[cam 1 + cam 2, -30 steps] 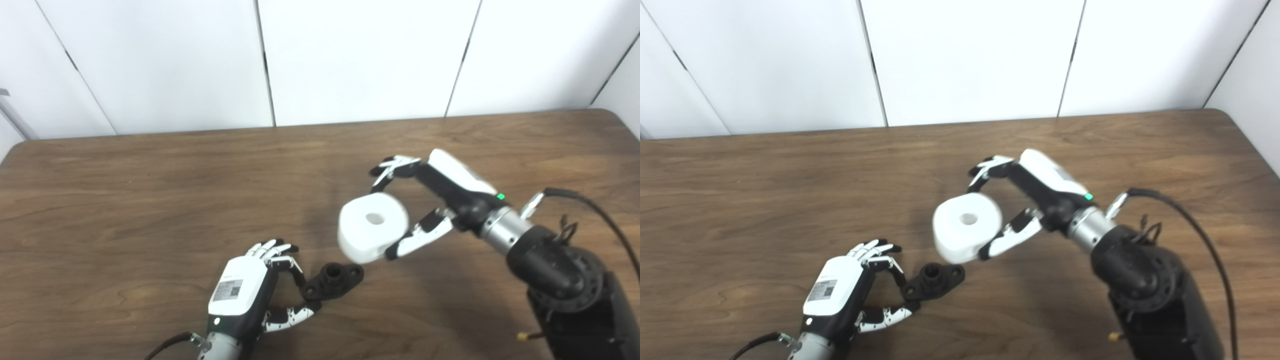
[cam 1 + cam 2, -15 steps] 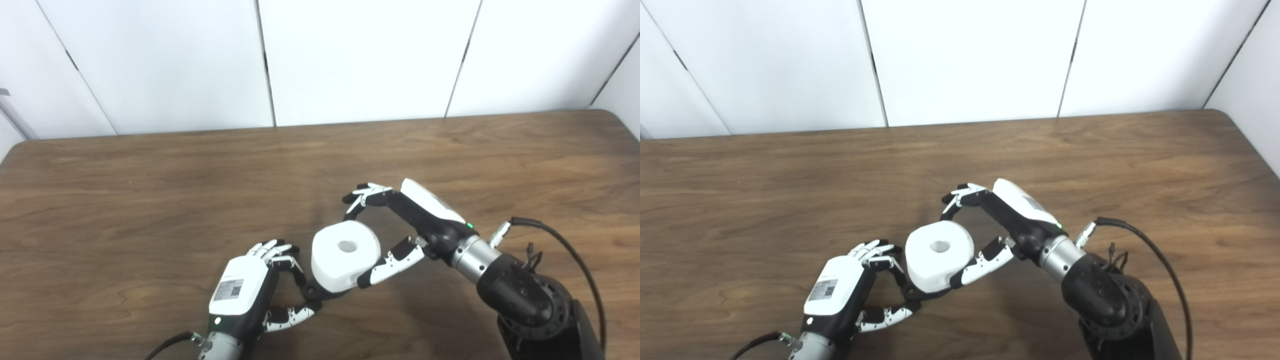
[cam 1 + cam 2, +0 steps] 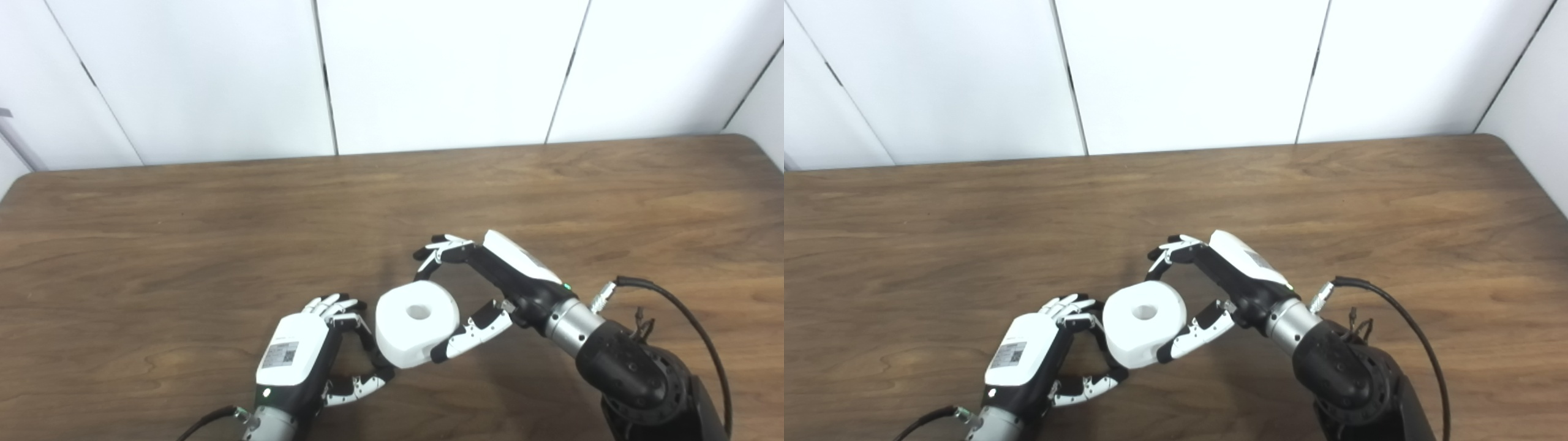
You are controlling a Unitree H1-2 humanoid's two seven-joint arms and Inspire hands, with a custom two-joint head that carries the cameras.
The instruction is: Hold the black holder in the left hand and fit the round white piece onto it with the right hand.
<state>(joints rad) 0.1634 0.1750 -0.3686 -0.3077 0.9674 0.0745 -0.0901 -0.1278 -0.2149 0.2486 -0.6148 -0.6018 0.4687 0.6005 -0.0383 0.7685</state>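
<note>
The round white piece (image 3: 416, 323), with a hole in its top face, is held low near the table's front, my right hand (image 3: 493, 285) shut on it with fingers on its far side and thumb on its near right side. It sits right over the spot where the black holder lay, so the holder is hidden beneath it. My left hand (image 3: 303, 355) rests on the table just left of the piece. Its fingers (image 3: 343, 306) and thumb are curled toward the hidden holder's left end, as when they pinched it.
The brown wooden table (image 3: 184, 245) stretches wide to the left, back and right of both hands. White wall panels (image 3: 441, 67) stand behind its far edge. A black cable (image 3: 686, 306) loops off my right forearm.
My right hand has carried the white piece down and left, from above the table to right over the black holder, covering it. The left hand has stayed put.
</note>
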